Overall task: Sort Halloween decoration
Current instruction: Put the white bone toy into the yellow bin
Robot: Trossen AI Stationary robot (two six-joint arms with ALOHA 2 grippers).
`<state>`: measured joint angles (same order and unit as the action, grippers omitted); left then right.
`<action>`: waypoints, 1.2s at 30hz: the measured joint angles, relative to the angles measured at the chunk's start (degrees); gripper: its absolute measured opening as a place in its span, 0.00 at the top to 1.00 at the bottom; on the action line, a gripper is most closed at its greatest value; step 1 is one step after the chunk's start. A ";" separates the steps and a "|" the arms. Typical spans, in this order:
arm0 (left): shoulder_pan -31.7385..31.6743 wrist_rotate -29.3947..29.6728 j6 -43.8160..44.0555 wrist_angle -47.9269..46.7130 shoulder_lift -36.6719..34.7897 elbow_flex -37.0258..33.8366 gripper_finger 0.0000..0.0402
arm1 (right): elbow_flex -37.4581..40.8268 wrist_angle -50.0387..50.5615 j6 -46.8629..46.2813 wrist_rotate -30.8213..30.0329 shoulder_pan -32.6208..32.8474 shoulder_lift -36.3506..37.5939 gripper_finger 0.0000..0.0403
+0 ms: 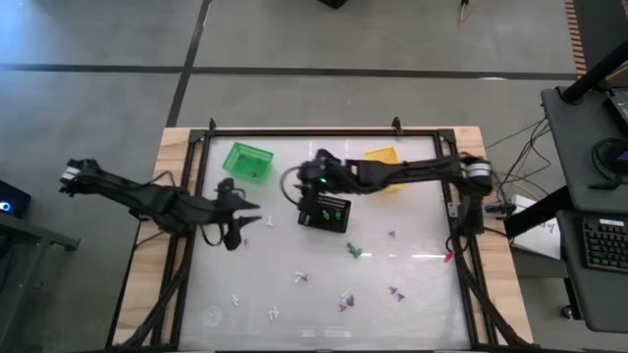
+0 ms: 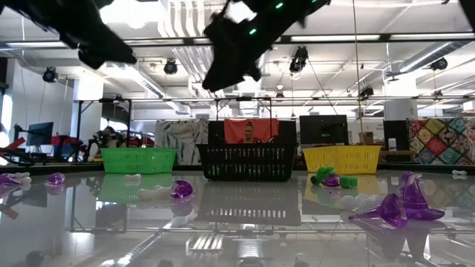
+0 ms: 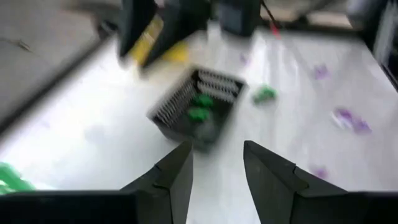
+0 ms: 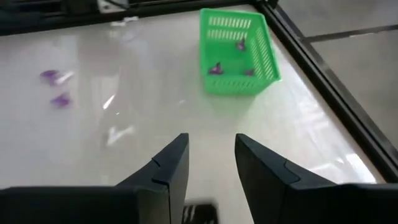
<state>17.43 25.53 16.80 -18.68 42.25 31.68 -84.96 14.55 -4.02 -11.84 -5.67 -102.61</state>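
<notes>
The right pincer (image 1: 312, 182) sweeps well above the black slatted plastic basket (image 1: 325, 211) at centre frame, fingers parted and empty, so a drop looks just done; green trinkets (image 3: 200, 107) lie inside. The left pincer (image 1: 238, 220) moves at left, released too. Next it must reach for the loose tiny plastic trinkets (image 1: 343, 299) strewn lower on the glossy white worktop (image 1: 412, 235). A green basket (image 4: 237, 52) holds purple bits; a yellow basket (image 2: 342, 159) stands right. Behind lies a workshop hall.

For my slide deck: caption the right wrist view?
Open right gripper facing a green basket holding purple trinkets.
</notes>
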 joint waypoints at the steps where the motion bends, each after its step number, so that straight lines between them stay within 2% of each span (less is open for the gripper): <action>1: 0.00 -1.50 0.56 -0.40 1.38 0.00 0.69 | 2.15 -0.14 -0.40 -0.17 0.78 2.07 0.70; 8: 0.02 -3.19 0.80 -0.70 11.30 0.00 0.69 | 13.32 -0.30 -4.07 -0.51 6.10 13.20 0.73; 15: 0.02 -8.72 0.54 -0.21 18.60 -1.60 0.69 | 20.11 -0.31 -6.76 -8.09 10.82 19.49 0.76; 18: -0.02 -9.00 0.71 1.72 20.48 -3.41 0.69 | 22.50 -0.66 -8.23 -9.43 11.90 21.63 0.77; 26: -1.51 -5.77 -0.24 10.03 23.54 -8.88 0.69 | 27.85 -6.82 -9.97 -9.84 12.30 24.09 0.79; 36: -6.51 -5.04 -3.25 20.19 29.22 -12.96 0.69 | 28.03 -8.22 -9.89 -9.88 12.30 23.76 0.80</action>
<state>10.92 20.49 13.54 1.50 71.47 18.72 -56.93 6.33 -13.91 -21.71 6.63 -78.85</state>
